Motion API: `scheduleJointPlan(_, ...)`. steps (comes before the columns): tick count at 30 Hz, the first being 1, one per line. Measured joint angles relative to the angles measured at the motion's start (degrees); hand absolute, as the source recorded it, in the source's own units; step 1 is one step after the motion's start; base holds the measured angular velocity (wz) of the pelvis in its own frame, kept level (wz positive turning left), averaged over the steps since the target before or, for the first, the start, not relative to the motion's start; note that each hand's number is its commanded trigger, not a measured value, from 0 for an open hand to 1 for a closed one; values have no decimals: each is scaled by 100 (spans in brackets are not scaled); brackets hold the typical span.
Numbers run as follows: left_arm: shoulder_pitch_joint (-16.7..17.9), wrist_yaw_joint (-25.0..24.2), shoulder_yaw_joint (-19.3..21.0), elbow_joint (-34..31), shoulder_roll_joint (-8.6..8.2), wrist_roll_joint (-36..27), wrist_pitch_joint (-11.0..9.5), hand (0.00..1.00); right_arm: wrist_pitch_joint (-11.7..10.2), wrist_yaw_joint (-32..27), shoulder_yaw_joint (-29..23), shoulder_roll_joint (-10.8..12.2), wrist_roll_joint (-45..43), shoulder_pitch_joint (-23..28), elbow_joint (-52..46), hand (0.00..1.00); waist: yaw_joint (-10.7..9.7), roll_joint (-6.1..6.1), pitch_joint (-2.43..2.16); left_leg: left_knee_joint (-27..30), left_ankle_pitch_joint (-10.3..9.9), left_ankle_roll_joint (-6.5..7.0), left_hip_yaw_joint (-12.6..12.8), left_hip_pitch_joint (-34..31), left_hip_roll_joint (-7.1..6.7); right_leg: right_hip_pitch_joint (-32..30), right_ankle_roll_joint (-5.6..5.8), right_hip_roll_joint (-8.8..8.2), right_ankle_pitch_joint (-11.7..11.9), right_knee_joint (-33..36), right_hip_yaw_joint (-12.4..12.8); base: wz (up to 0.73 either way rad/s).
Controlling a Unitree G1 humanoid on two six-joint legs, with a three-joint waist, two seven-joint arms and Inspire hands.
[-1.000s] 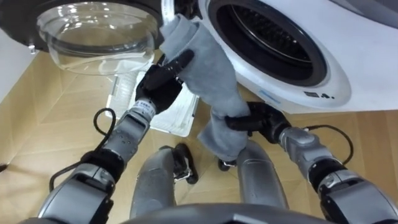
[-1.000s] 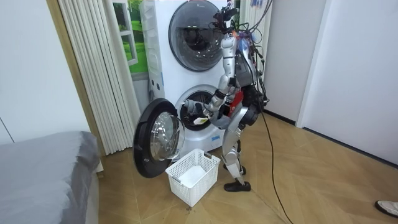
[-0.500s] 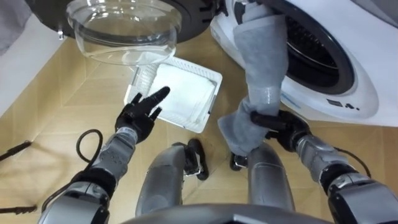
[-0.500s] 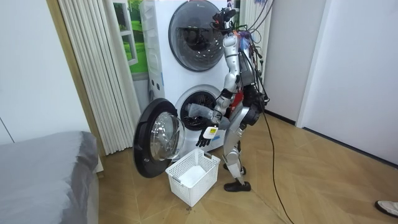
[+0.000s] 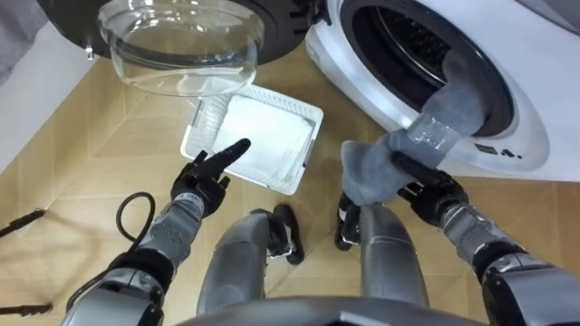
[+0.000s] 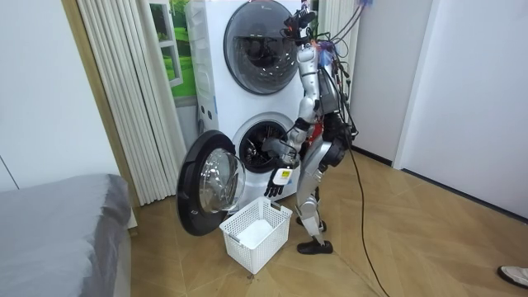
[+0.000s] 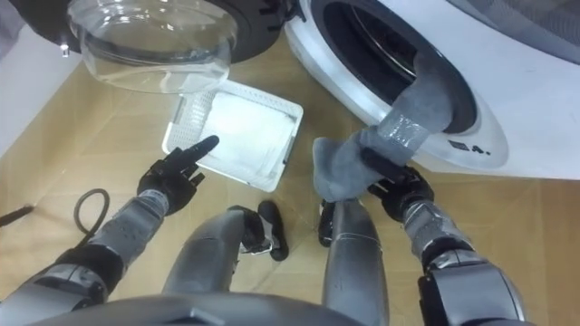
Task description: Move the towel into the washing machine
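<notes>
Silver limbs, black robot hands

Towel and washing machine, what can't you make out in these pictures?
Towel: upper end, left eye view, hidden inside the drum.
Drum's depths: both eye views, too dark.
Right robot hand: palm, covered by towel.
Room view: towel too small to make out.

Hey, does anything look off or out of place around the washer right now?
The towel is only partway in: one end reaches into the washer, the rest hangs outside, clutched in the right robot hand. The left robot hand is open by the basket. Nothing looks spilled.
</notes>
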Motion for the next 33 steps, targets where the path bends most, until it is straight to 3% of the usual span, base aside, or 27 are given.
scheduleJointPlan(5,-10,141,78,8,29,1,0,0,179,-144,-3,-22,385,-165,99,100,-48,-122,-6,-12,25,13,-18,-3,-41,-3,1,-50,-1,16,-20,3)
scheduleJointPlan(11,21,386,204,-138,84,1,2,0,470,-251,-188,-233,1029,-556,149,100,-66,-289,-3,14,62,79,-37,-35,-143,-48,69,-148,-4,92,-4,4)
scheduleJointPlan(15,189,520,204,-533,240,5,-6,0,615,-548,-460,-609,1680,-1090,36,100,-79,-439,-9,86,48,140,-20,-153,-200,-203,97,-249,-47,278,12,8)
scheduleJointPlan(17,281,569,204,-624,282,46,-7,0,827,-681,-647,-744,2226,-1250,-93,100,-75,-505,-1,118,42,149,-19,-166,-205,-219,101,-261,-51,318,10,2)
scheduleJointPlan(18,294,633,204,-637,286,52,-8,0,869,-749,-641,-742,2547,-1316,-101,58,-74,-539,1,121,42,150,-19,-176,-206,-222,102,-269,-52,322,1,3)
scheduleJointPlan(19,338,683,225,-716,296,96,-8,0,938,-929,-708,-743,2749,-1347,-218,42,-84,-584,-3,137,44,154,-13,-221,-216,-274,102,-285,-51,348,8,4)
scheduleJointPlan(21,355,779,244,-768,297,272,-12,0,1045,-1189,-833,-745,2914,-1404,-407,64,-159,-614,-2,160,58,183,-7,-302,-275,-380,122,-358,-67,441,26,7)
scheduleJointPlan(22,454,862,327,-953,292,438,-12,0,1104,-1373,-856,-745,3006,-1491,-494,62,-218,-621,2,200,47,212,14,-336,-283,-428,130,-374,-70,483,55,0)
scheduleJointPlan(24,613,958,471,-1255,283,568,-57,0,1243,-1673,-856,-745,3126,-1629,-551,0,-281,-645,9,228,25,250,77,-338,-293,-482,153,-387,-75,547,129,-9)
scheduleJointPlan(29,655,1030,741,-1357,235,737,-161,0,1378,-2348,-898,-745,3340,-1954,-548,0,-462,-650,12,220,42,327,124,-367,-401,-569,230,-491,-87,651,202,4)
scheduleJointPlan(31,674,1040,892,-1365,160,865,-165,0,1525,-2554,-1147,-745,3339,-2048,-547,0,-588,-647,11,240,40,377,114,-408,-468,-612,270,-583,-116,726,188,11)
scheduleJointPlan(33,690,1088,901,-1368,90,977,-166,0,1525,-2655,-1358,-745,3340,-2072,-527,0,-610,-642,13,281,15,419,118,-414,-504,-626,308,-624,-151,784,172,10)
